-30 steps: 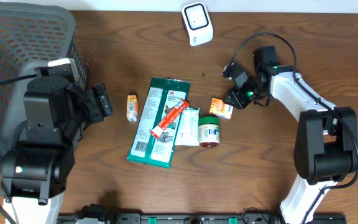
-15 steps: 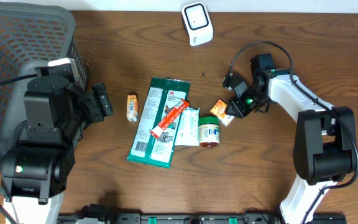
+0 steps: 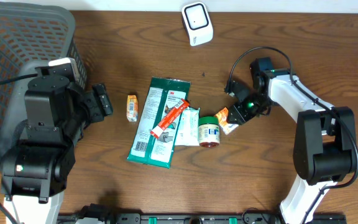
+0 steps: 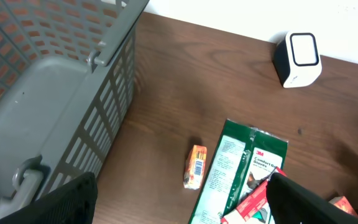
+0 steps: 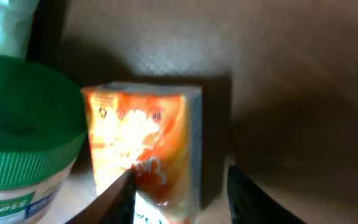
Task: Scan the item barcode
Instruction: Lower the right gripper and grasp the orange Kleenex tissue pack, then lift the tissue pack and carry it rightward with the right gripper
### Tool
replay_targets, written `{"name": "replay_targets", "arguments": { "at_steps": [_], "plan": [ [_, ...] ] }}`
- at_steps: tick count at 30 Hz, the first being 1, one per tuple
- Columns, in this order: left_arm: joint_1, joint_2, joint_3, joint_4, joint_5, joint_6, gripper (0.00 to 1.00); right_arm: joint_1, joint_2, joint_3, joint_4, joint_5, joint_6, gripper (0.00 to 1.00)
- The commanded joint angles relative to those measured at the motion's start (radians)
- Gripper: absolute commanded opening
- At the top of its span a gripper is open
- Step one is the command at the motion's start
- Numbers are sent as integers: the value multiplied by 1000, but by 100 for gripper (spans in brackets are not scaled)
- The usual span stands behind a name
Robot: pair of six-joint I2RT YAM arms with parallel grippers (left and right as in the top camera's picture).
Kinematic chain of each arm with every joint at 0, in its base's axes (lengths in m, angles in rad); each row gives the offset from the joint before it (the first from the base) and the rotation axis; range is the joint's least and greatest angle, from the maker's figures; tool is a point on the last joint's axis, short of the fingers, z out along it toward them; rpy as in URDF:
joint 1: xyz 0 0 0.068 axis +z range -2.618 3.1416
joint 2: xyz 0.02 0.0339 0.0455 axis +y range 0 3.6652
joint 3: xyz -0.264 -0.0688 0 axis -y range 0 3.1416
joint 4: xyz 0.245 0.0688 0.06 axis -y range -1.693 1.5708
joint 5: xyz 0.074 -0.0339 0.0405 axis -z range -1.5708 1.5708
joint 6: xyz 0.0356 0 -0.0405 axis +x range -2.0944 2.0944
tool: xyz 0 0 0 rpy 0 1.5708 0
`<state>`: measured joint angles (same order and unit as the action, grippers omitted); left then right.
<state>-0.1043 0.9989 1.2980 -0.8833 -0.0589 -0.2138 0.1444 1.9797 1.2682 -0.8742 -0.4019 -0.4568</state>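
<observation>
Box (image 3: 224,119) is lying on the table (image 3: 278,37), tilted, touching or just beside the jar (image 3: 208,132), well apart from the scanner (image 3: 197,23). Right gripper (image 3: 236,114) is sitting at the box, jaws standing moderately apart. In the wrist view one finger (image 5: 118,198) is overlapping the box edge and the other is standing clear of it, so nothing is being clamped. Left gripper (image 4: 182,193) is hanging wide and empty near the basket (image 3: 17,37). No barcode is showing toward the scanner. Judging progress: early. Gripping, lifting, carrying to the scanner and presenting the code are all remaining.
</observation>
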Motion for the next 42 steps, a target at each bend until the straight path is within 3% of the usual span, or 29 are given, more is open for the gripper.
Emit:
{"name": "replay_targets", "arguments": {
  "at_steps": [1,5,9,10,12,13,19,26,39,42],
  "plan": [
    [6,1,10,1,-6,-6,87,-2,-5,-3,34,8,15,46],
    [6,1,10,1,-6,-6,87,-2,-5,-16,40,8,16,50],
    [6,1,10,1,-6,-6,87,-2,-5,-66,79,7,27,46],
    [6,1,10,1,-6,-6,87,-2,-5,-82,93,7,27,40],
    [6,1,10,1,-6,-6,87,-2,-5,-109,112,3,38,7],
    [6,1,10,1,-6,-6,87,-3,-5,-113,108,-12,39,1],
    [6,1,10,1,-6,-6,87,-36,-50,-4,-50,-115,47,1],
    [6,1,10,1,-6,-6,87,-112,-163,79,-147,-403,196,1],
    [6,1,10,1,-6,-6,87,-143,-190,29,-189,-1088,110,1],
    [6,1,10,1,-6,-6,87,-135,-190,23,-190,-1157,98,1]
  ]
}}
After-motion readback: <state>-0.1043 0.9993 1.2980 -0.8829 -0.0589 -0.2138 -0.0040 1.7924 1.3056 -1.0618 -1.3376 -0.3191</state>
